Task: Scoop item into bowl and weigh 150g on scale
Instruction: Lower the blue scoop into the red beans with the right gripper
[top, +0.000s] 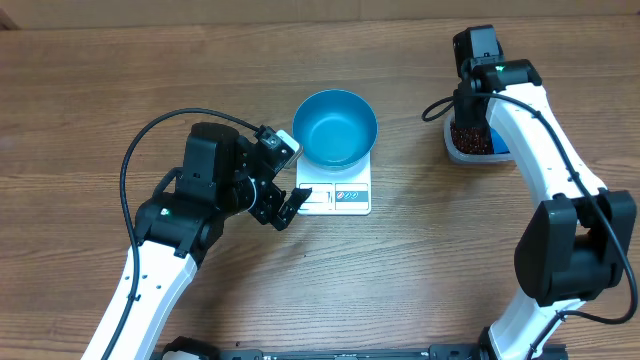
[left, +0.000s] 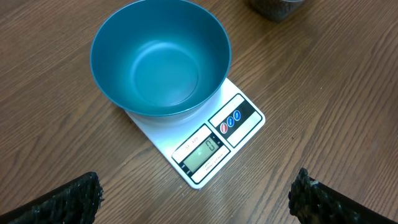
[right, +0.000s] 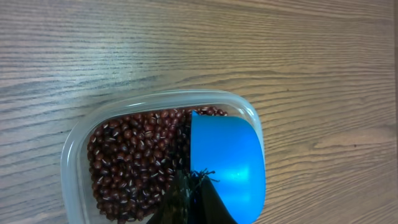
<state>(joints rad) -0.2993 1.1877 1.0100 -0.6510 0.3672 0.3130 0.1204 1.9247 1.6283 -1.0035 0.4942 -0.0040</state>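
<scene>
Beans (right: 130, 155) fill tub (right: 73, 146) beside right claw (right: 189, 190), seemingly gripping scoop (right: 227, 155).

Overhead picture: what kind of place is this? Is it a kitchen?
Likely a robot practice bench, not a kitchen: a left arm and right arm stand at a wooden table, with a blue bowl on a white scale and a tub of beans with a blue scoop.
</scene>
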